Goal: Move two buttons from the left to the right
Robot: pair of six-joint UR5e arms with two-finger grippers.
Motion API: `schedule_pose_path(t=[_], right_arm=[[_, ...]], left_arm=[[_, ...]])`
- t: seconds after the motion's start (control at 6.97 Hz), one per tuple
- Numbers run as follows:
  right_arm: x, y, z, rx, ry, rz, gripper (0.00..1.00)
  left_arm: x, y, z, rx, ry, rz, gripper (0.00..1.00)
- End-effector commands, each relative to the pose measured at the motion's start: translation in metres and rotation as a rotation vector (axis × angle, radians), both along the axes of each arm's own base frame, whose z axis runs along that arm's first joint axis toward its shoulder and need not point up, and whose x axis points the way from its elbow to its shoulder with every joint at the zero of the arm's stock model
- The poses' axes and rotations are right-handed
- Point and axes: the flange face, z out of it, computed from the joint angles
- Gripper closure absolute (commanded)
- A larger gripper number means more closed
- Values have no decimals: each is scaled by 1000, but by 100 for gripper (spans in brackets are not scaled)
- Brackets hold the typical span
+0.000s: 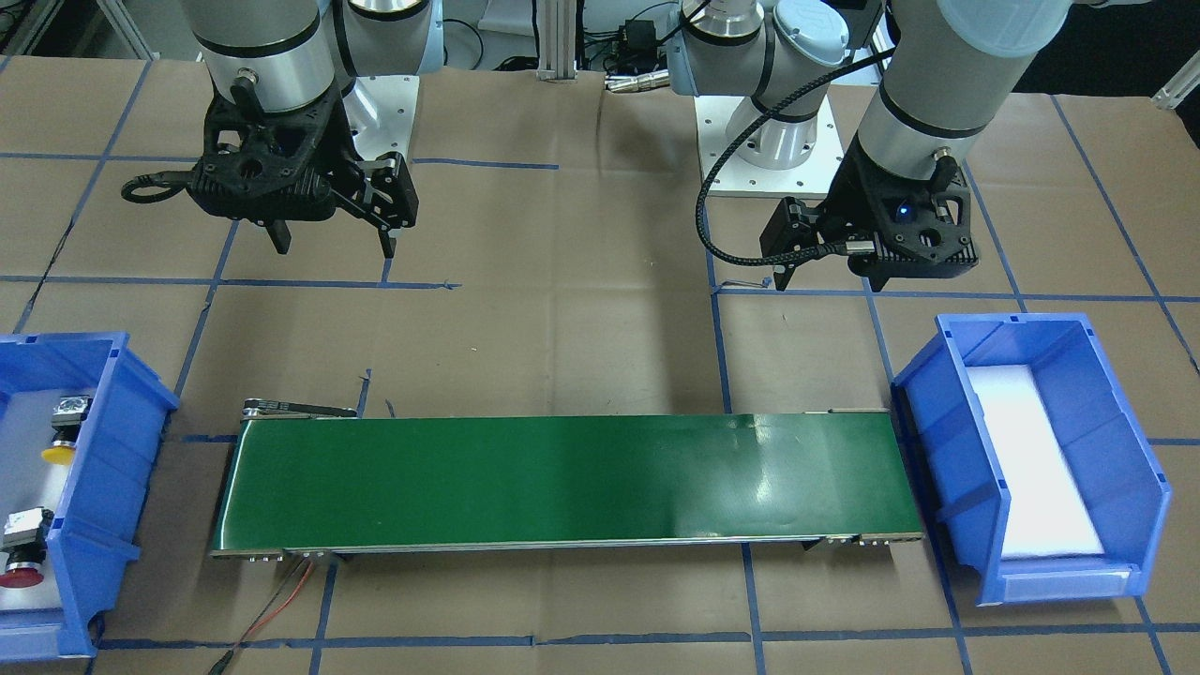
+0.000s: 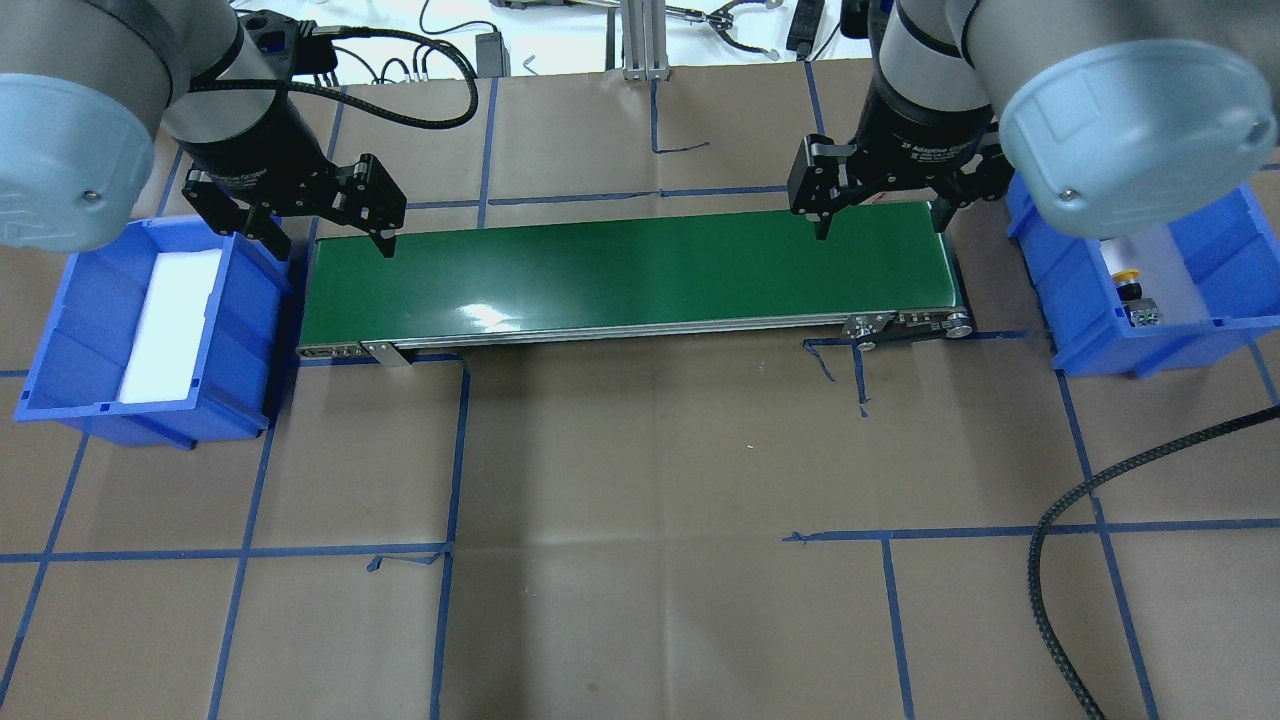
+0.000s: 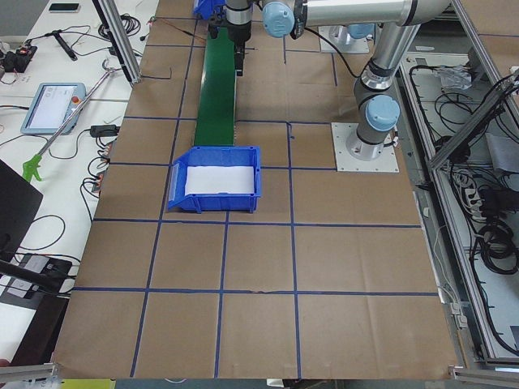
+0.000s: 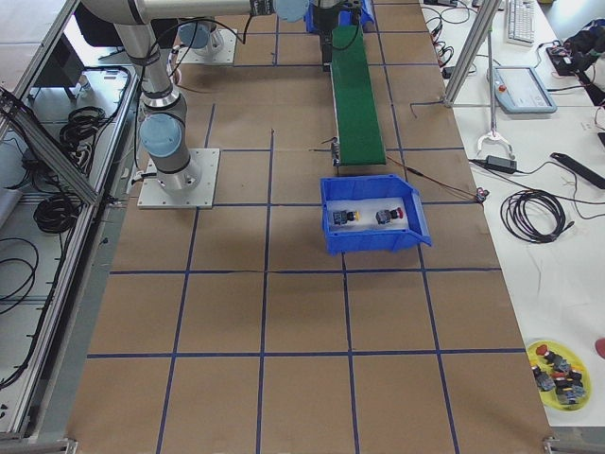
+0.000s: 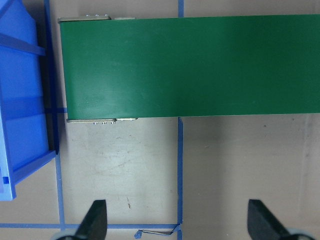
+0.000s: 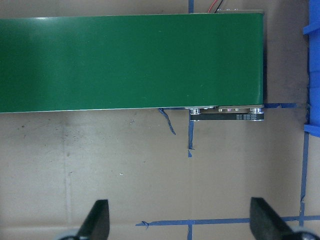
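Observation:
The yellow button (image 1: 58,454) and the red button (image 1: 21,574) lie on white foam in the blue bin (image 1: 103,441) on my right side. Both show in the exterior right view, yellow (image 4: 352,217) and red (image 4: 397,217). The overhead view shows only the yellow button (image 2: 1127,277); my right arm hides the red one. My right gripper (image 1: 335,248) (image 2: 882,228) hangs open and empty above the table by the green conveyor belt's (image 1: 562,478) right end. My left gripper (image 1: 830,277) (image 2: 335,245) hangs open and empty by the belt's left end.
A second blue bin (image 2: 60,330) with only white foam stands at the belt's left end. Red and black wires (image 1: 281,600) trail from the belt's right end. A black cable (image 2: 1100,500) loops over the table. A yellow dish of spare parts (image 4: 558,374) sits off-table.

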Motion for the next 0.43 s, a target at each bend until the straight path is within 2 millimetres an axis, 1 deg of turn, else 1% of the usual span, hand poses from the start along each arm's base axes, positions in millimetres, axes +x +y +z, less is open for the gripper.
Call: schedule_pose_path(t=[0.0, 0.29], right_arm=[[0, 0, 0, -3, -2, 1, 0], [1, -1, 0, -4, -5, 1, 0]], left_arm=[[0, 0, 0, 0, 0, 0, 0], [0, 0, 0, 0, 0, 0, 0]])
